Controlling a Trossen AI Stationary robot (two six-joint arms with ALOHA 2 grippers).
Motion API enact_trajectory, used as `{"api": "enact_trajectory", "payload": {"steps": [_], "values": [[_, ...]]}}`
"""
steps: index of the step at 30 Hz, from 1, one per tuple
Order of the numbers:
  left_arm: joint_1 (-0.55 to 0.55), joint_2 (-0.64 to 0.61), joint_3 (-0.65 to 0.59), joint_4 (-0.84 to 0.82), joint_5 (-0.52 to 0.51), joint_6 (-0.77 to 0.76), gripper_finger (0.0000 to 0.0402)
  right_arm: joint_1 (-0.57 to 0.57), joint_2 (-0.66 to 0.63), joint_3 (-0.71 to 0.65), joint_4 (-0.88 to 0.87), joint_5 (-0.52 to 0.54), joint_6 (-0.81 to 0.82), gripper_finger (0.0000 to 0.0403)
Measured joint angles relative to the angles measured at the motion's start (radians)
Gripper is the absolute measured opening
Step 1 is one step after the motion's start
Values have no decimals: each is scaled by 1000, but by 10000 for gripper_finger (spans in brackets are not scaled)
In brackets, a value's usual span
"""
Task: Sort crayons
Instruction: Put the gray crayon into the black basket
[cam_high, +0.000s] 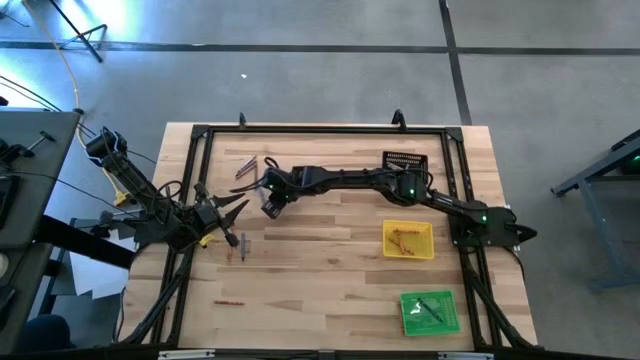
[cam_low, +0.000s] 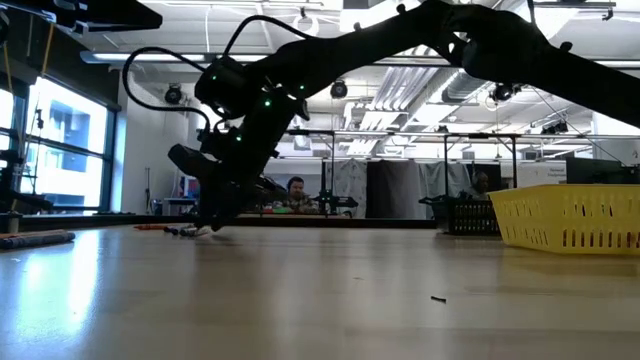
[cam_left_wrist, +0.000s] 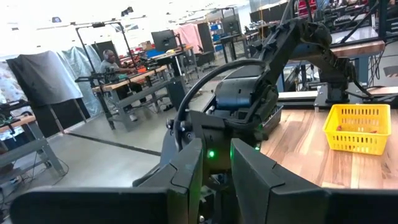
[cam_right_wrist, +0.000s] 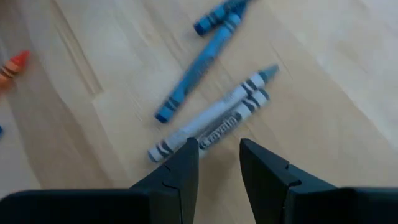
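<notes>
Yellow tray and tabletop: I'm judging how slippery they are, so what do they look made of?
Yellow tray: probably moulded plastic, judging by its slotted, evenly coloured walls. Tabletop: wood, pale butcher-block strips with visible grain; its sheen in the low view suggests a sealed finish.

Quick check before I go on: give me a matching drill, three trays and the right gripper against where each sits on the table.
Things:
1. yellow tray
2. green tray
3. black tray
4. right gripper

Places:
A. far edge of the table
B. near right corner
C. over a pair of grey crayons
D. right half, between the other two trays

Pairs: 1-D, 2-B, 3-A, 4-C
</notes>
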Motion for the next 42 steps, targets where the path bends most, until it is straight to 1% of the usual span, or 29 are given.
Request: {"api": "enact_trajectory", "payload": {"steps": [3, 11, 22, 28, 33, 40, 42], "values": [[0, 0, 0, 0, 0, 0, 74, 5, 0, 0, -20, 25, 1, 112], [0, 0, 0, 0, 0, 0, 74, 19, 0, 0, -7, 25, 18, 112], [0, 0, 0, 0, 0, 0, 74, 12, -1, 0, 9, 27, 51, 112], [0, 0, 0, 0, 0, 0, 74, 25, -1, 0, 56, 27, 75, 112], [0, 0, 0, 0, 0, -1, 74, 31, -2, 0, 45, 77, 70, 112], [0, 0, 0, 0, 0, -1, 74, 31, -2, 0, 43, 83, 69, 112], [0, 0, 0, 0, 0, -1, 74, 31, -1, 0, 43, 104, 69, 112]]}}
